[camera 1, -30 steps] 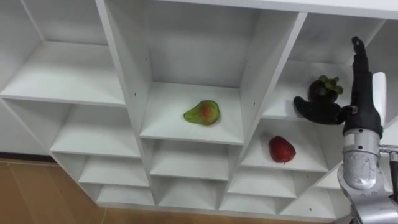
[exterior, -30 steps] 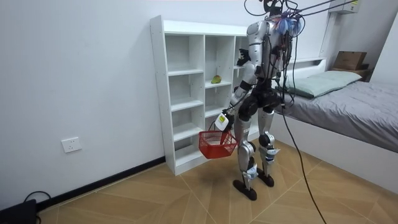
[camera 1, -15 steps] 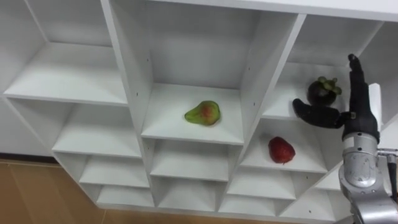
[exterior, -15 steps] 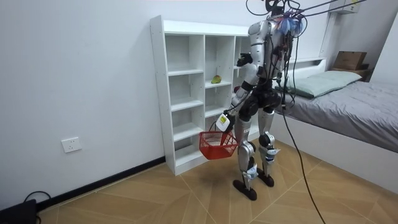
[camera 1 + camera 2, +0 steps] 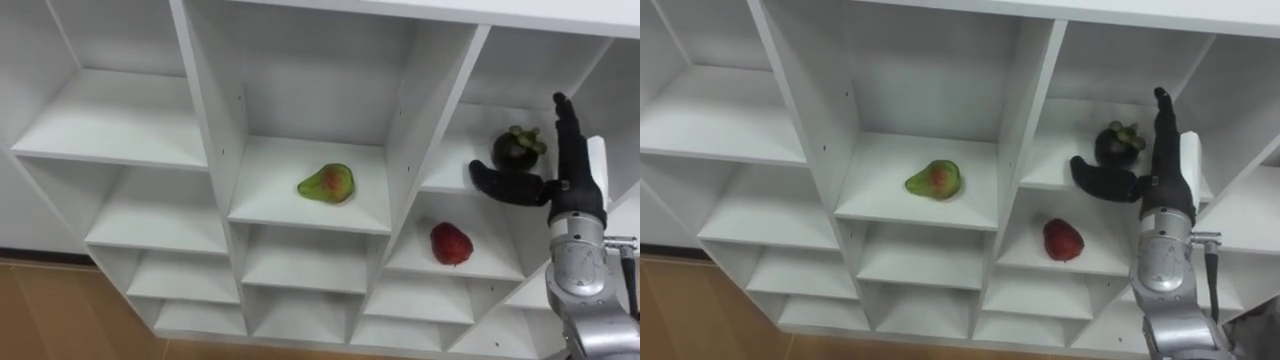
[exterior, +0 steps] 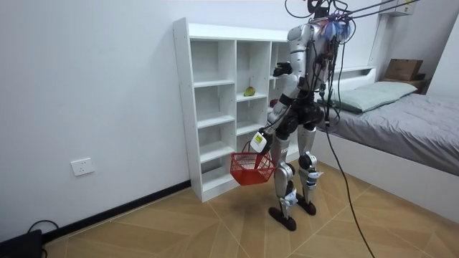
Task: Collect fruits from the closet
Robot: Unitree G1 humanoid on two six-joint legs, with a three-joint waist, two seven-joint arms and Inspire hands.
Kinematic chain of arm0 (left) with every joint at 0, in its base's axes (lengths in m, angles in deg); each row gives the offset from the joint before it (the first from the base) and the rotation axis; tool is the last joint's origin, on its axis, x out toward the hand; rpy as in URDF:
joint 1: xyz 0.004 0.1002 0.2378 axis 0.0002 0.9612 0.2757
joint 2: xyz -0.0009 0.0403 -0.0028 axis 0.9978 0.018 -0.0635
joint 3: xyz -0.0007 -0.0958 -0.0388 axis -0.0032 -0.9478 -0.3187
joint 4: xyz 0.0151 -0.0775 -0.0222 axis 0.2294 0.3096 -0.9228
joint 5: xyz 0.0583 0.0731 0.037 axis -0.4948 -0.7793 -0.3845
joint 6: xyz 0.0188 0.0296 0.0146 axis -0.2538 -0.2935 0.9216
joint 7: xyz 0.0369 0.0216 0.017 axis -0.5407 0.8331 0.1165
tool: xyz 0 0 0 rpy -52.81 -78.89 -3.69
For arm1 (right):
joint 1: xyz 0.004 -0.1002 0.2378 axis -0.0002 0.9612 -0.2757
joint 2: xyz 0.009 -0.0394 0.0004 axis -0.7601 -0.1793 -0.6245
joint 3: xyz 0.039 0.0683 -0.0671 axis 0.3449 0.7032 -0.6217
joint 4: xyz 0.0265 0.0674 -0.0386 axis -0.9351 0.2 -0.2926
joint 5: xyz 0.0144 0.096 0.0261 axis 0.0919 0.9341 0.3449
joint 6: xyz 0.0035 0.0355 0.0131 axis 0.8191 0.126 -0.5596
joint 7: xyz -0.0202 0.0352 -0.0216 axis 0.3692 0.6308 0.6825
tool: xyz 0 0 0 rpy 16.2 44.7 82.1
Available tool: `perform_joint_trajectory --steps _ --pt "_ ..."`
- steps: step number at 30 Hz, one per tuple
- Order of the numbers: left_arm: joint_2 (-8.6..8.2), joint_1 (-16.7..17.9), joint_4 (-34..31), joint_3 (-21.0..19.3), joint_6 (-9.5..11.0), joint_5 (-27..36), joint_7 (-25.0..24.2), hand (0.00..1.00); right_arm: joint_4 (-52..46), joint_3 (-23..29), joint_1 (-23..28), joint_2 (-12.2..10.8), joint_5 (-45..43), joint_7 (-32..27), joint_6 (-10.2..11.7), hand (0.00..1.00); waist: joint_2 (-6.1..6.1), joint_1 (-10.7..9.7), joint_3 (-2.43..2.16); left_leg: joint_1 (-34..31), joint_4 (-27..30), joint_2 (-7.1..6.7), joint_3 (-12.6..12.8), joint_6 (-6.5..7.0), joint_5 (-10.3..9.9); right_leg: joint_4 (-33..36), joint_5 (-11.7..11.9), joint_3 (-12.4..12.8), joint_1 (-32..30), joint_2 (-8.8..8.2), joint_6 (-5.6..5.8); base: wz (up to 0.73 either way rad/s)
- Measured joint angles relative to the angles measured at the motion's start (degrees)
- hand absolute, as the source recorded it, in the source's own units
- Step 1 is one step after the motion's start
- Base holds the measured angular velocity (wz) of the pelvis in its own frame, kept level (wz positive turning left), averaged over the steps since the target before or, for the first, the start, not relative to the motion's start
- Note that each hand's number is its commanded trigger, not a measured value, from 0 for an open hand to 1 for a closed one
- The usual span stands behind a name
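Note:
A white closet of open shelves (image 5: pixel 415 120) stands before me. A green-red pear (image 5: pixel 326 183) lies in the middle compartment. To its right a dark mangosteen (image 5: pixel 519 150) sits on a shelf, and a red fruit (image 5: pixel 451 243) lies one compartment below. My right hand (image 5: pixel 572 170) is raised just right of the mangosteen and is open. Its fingers point forward, about level, and its thumb reaches left in front of the fruit without closing on it. In the room view my left hand (image 6: pixel 259 138) hangs low, carrying a red basket (image 6: pixel 251 167) by its handle.
I stand upright close to the closet (image 6: pixel 215 107), on a wooden floor. A bed (image 6: pixel 401 122) lies behind me at the room view's right. The closet's upright dividers (image 5: pixel 210 130) bound each compartment.
My right hand has sunk a little beside the mangosteen, its fingers still straight. The fruits lie where they were. The basket still hangs from my left hand.

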Motion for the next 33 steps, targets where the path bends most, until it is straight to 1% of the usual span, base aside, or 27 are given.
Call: perform_joint_trajectory --steps 2,7,9,12,18,25,26,27,28,29,30,33 --pt "0.01 -0.04 -0.04 0.0 -0.3 0.03 -0.01 1.0 0.74 -0.02 0.0 0.0 1.49 0.8 0.0 0.0 0.04 -0.08 -0.06 0.01 0.03 0.0 -0.03 0.0 0.0 0.0 0.0 -0.26 -0.04 -0.01 0.0 0.0" --pt "0.16 -0.03 -0.12 0.0 -0.75 -0.06 -0.03 1.0 1.41 0.0 -0.02 0.12 1.51 2.95 -0.07 0.0 -0.07 -0.52 -0.42 0.02 0.09 -0.05 -0.49 0.0 0.0 0.0 0.0 -0.35 0.02 -0.06 0.0 0.03" --pt "0.41 0.01 -0.22 0.0 -1.16 -1.22 -0.12 1.0 1.97 0.09 -0.08 0.18 1.45 4.23 -0.09 0.0 -0.28 -0.83 -0.59 -0.02 0.08 -0.07 -0.71 0.0 0.0 -0.06 0.0 -0.48 0.11 -0.12 0.0 0.05" --pt "0.48 0.02 -0.98 -0.03 -1.84 -2.52 -0.14 1.0 2.29 0.7 -0.07 0.34 1.11 5.78 -0.1 0.0 -0.31 -0.88 -0.62 -0.05 0.08 -0.07 -0.72 -0.01 -0.01 -0.08 0.0 -0.48 0.12 -0.09 0.0 0.0" --pt "0.83 -0.25 -1.36 -0.04 -1.84 -4.47 -0.16 1.0 2.28 1.79 -0.07 0.37 -0.89 8.78 -0.03 0.0 -0.27 -0.87 -0.72 0.01 0.04 -0.06 -0.68 -0.01 -0.01 -0.07 0.0 -0.35 0.08 0.0 0.0 0.0" --pt "0.89 -0.22 -1.35 -0.08 -1.84 -4.88 -0.12 1.0 2.42 1.98 -0.07 0.64 -0.96 10.12 -0.01 0.0 -0.24 -0.86 -0.81 0.1 -0.02 -0.01 -0.63 -0.01 -0.02 -0.02 0.01 -0.27 0.15 0.1 -0.02 0.0" --pt "0.89 -0.21 -1.35 -0.08 -1.84 -4.89 -0.11 1.0 2.42 2.24 -0.06 0.68 -1.03 10.63 -0.01 0.21 -0.22 -0.86 -0.81 0.1 -0.02 0.0 -0.64 -0.01 -0.02 0.0 0.02 -0.28 0.23 0.11 -0.03 0.0" --pt "0.89 -0.21 -1.35 -0.08 -1.84 -4.89 -0.09 1.0 2.45 2.35 -0.06 0.76 -1.09 10.88 -0.01 0.54 -0.2 -0.86 -0.81 0.1 -0.02 0.01 -0.65 -0.02 -0.02 0.03 0.03 -0.28 0.4 0.12 -0.05 0.0" --pt "0.89 -0.21 -1.35 -0.08 -1.84 -4.9 -0.09 1.0 2.45 2.37 -0.06 0.81 -1.13 11.04 -0.01 0.67 -0.18 -0.86 -0.8 0.11 -0.02 0.02 -0.66 -0.02 -0.02 0.03 0.04 -0.29 0.44 0.13 -0.06 0.0" --pt "0.89 -0.21 -1.35 -0.08 -1.84 -4.9 -0.08 1.0 2.49 2.43 -0.04 0.97 -1.16 11.28 -0.01 0.88 -0.16 -0.86 -0.8 0.14 -0.01 0.02 -0.67 -0.02 -0.02 0.04 0.05 -0.31 0.49 0.14 -0.06 0.0" --pt "0.89 -0.21 -1.35 -0.08 -1.84 -4.91 -0.08 1.0 2.5 2.44 -0.04 1.19 -1.26 11.32 -0.01 1.0 -0.11 -0.85 -0.79 0.17 -0.03 0.02 -0.69 -0.02 -0.03 0.05 0.06 -0.32 0.54 0.14 -0.07 0.0" --pt "0.89 -0.2 -1.35 -0.08 -1.84 -4.93 -0.06 1.0 2.5 3.34 -0.05 1.69 -2.23 11.32 0.0 1.0 -0.01 -0.81 -0.8 0.29 -0.36 0.02 -0.74 -0.01 -0.05 0.07 0.08 -0.35 0.68 0.15 -0.06 0.0"
